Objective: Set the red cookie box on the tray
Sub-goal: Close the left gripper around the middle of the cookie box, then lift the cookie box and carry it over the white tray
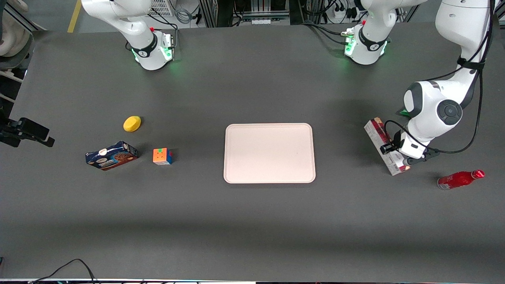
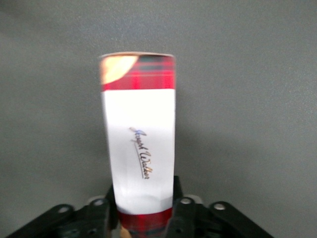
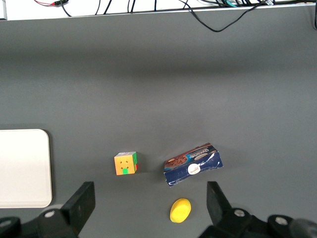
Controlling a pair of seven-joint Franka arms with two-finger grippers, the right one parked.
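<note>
pincer clamped on red cookie box | box well apart fr tray, twd working arm's end

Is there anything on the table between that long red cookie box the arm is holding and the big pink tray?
No. In the front view, only bare table separates the red cookie box, pinched in the gripper, from the tray.

The long red tartan cardboard cookie box looks smooth, faintly glossy. The black pincer seems matt plastic. The dark grey desk is matt.
</note>
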